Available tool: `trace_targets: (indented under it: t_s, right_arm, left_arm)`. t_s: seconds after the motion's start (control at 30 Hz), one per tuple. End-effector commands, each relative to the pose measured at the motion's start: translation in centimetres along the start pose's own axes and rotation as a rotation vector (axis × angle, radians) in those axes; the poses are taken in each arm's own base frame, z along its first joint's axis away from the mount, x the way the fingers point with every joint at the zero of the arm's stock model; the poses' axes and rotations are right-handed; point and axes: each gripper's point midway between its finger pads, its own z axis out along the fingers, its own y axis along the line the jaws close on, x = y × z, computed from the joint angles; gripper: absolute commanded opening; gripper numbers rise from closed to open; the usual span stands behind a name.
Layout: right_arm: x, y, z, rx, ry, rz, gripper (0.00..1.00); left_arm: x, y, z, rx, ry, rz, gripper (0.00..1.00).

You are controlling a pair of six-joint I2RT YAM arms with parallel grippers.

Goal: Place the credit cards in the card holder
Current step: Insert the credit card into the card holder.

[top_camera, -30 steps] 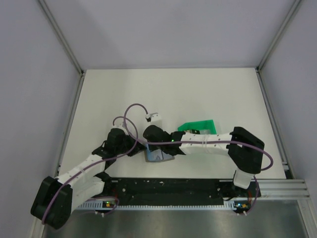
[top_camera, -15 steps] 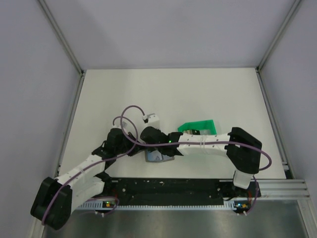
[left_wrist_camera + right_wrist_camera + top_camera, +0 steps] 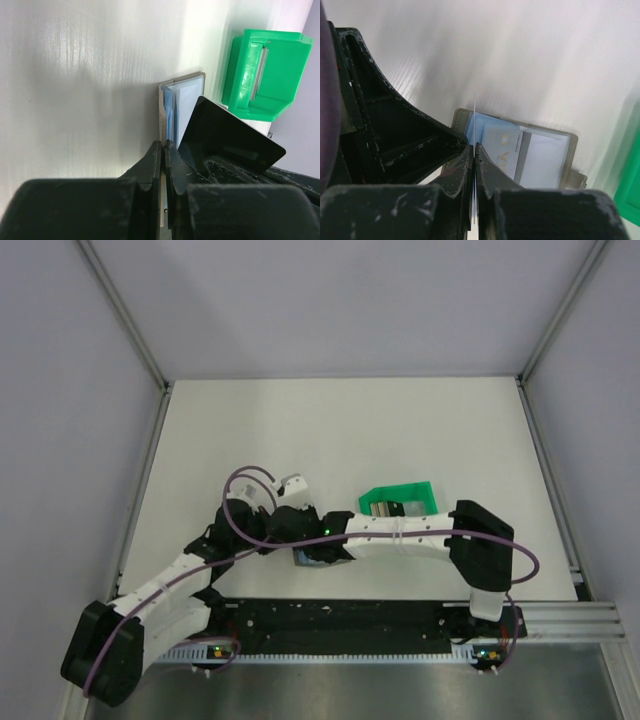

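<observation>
Both tools met at the card holder (image 3: 184, 97) on the counter (image 3: 75, 75).
The left tool (image 3: 164, 145) clenched its grey edge; the right tool (image 3: 474, 146) gripped a credit card (image 3: 227, 135) on edge over it. A green frame (image 3: 272, 60) sat just beyond, clear of both.

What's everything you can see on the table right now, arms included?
card holder: one, blue-grey, open on the table between the two arms.
dark card: one, looks dark, held on edge over the card holder.
blue card: one, light blue, tucked in a holder pocket.
green tray: one, bright green, beyond the card holder; a grey strip stands inside, possibly another card.
table: one, white.
left fingers: black, shut on the card holder's edge.
right fingers: black, shut on the dark card.
</observation>
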Motion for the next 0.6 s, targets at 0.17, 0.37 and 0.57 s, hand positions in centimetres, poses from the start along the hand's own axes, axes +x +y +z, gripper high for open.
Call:
trace_targets:
  t_s: [0.17, 0.37, 0.57]
  right_arm:
    - [-1.6, -1.1, -1.2, 0.072, -0.039, -0.027, 0.00]
    - [-1.3, -1.8, -1.7, 0.077, -0.033, -0.020, 0.00]
    - [-0.6, -3.2, -1.5, 0.064, 0.013, 0.029, 0.00]
  left_arm:
    - [-0.4, -0.4, -0.1, 0.020, -0.024, 0.015, 0.00]
    - [-0.1, 0.4, -0.2, -0.015, -0.016, 0.026, 0.00]
    - [0.0, 1.0, -0.1, -0.035, -0.015, 0.038, 0.00]
